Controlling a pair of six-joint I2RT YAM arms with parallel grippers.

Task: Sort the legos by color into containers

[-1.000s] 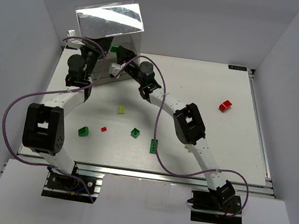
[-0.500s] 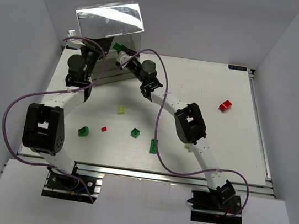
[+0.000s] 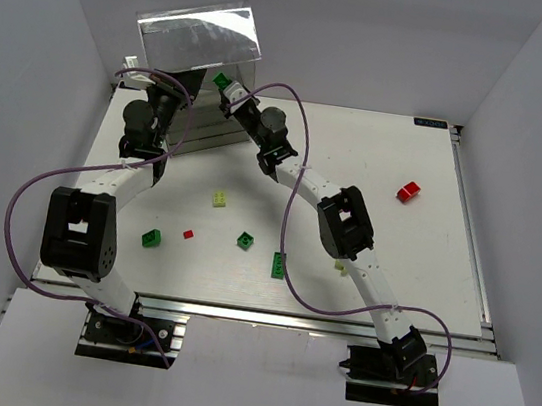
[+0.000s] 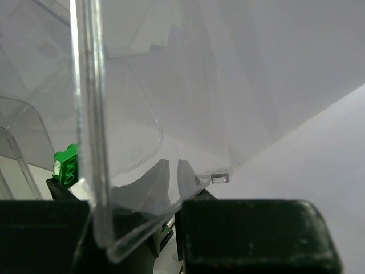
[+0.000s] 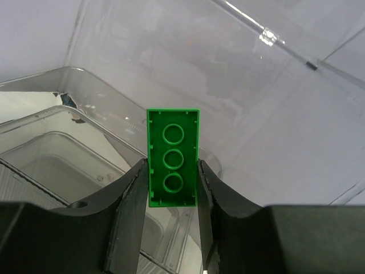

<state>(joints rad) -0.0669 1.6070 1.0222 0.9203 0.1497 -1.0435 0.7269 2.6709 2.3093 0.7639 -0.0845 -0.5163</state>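
green lego (image 5: 173,165) clamped btwn r fingers (image 5: 130,200), by clear drawers (image 5: 68,114)

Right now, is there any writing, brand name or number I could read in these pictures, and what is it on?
No text can be read.
Small dark label at the table's far edge: too small to read.
Green brick in the right end effector: hollow underside showing, no lettering visible.
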